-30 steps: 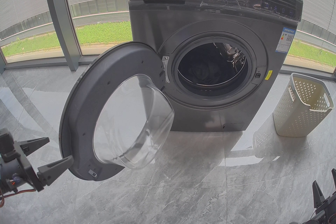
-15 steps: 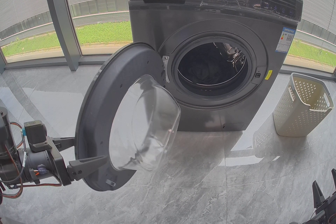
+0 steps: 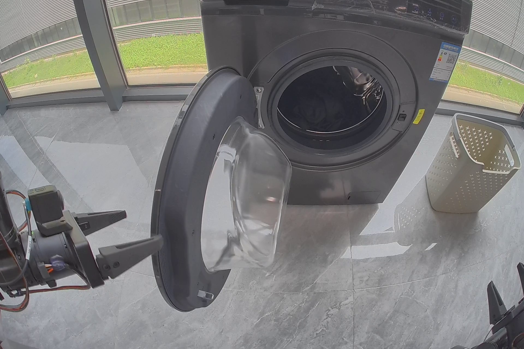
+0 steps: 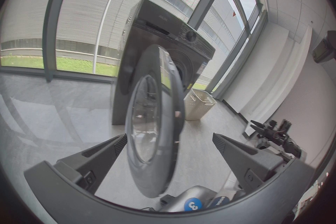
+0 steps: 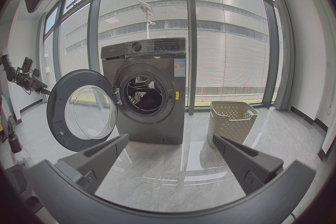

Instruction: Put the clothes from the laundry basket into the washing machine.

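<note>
Since left gripper (image 3: pixel 143 229), spread wide and empty, has one fingertip against the outer rim of the half-open door (image 3: pixel 183 186), it looks placed to push that door shut. Dark clothes (image 3: pixel 314 110) appear to lie inside washing machine (image 3: pixel 338 34) drum. Laundry basket (image 3: pixel 472 164) stands just beside machine, right side. Right gripper (image 5: pixel 168 139) spread, empty, parked low

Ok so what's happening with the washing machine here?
The open left gripper is at the outer rim of the washing machine door, which has swung partway shut in the last second. Dark clothes seem to lie in the drum. The laundry basket stands on the floor beside the washing machine.
</note>
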